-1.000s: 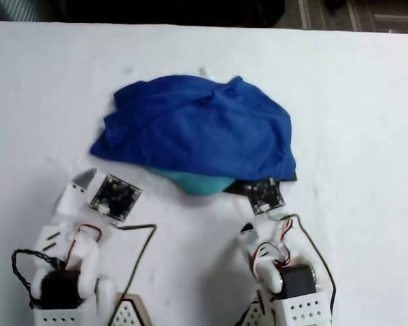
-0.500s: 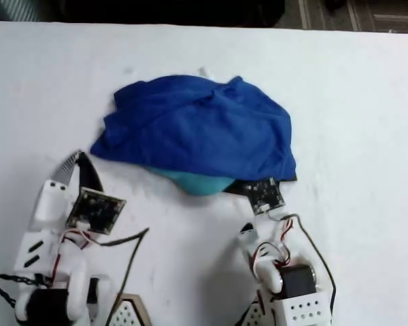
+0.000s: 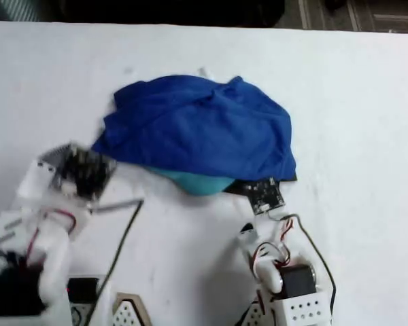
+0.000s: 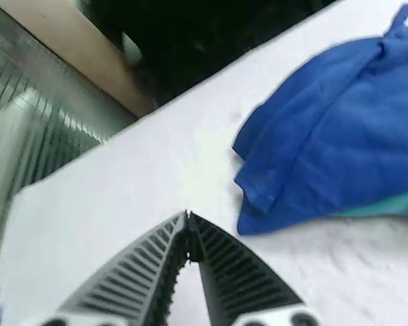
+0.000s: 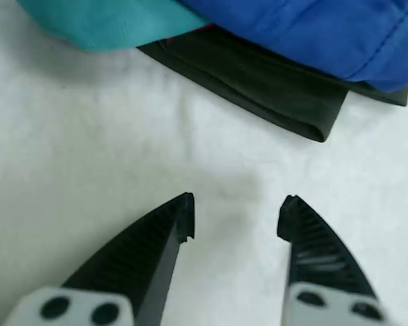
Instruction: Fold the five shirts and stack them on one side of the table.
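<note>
At centre frame a blue shirt (image 3: 197, 125) covers a teal shirt (image 3: 200, 182) and, seemingly, a dark shirt (image 5: 258, 81); the left gripper (image 4: 188, 217) is pinched closed, the right gripper (image 5: 234, 207) slightly parted, empty.

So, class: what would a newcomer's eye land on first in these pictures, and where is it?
A rumpled blue shirt heaped in the middle of the white table draws the eye first, with a teal shirt and a dark shirt peeping out under its edge nearest the arms. The left hand, shut, is off the pile's left corner; the right hand, open, is short of the dark shirt.
</note>
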You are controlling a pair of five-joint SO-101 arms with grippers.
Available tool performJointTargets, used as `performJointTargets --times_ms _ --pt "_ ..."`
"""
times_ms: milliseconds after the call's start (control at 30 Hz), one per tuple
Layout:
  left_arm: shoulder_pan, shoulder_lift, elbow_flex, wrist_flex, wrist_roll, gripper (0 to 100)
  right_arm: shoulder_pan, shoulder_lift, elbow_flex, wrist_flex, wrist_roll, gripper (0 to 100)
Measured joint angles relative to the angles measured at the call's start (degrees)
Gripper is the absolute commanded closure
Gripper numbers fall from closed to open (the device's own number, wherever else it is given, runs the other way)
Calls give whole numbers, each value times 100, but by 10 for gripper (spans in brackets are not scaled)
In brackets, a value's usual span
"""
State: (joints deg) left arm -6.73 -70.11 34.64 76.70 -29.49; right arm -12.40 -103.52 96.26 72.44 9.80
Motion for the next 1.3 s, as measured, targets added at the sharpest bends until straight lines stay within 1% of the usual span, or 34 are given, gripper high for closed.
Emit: performJointTargets --times_ms 133,267,500,533,633,700,767,867,1167,1300 --pt "18 1310 -1213 668 0 966 0 0 0 0 0 773" --pt "88 2479 -1697 888 -70 941 0 0 0 0 0 773" --pt "589 4088 -2215 923 -1222 914 0 0 0 0 0 773" --pt "668 4299 -2330 923 -1336 886 0 0 0 0 0 773" --pt "923 4923 -2593 923 -1521 735 0 0 0 0 0 773" --pt "985 5371 -2681 923 -1477 662 0 0 0 0 0 773" --pt "985 5785 -2778 923 -1204 637 -9 0 0 0 0 773" --pt "1020 6523 -3138 914 -897 638 -9 0 0 0 0 773" --pt "1503 8712 -4703 914 -448 639 -9 0 0 0 0 773" --pt "1618 9697 -5389 914 -343 673 -9 0 0 0 0 773"
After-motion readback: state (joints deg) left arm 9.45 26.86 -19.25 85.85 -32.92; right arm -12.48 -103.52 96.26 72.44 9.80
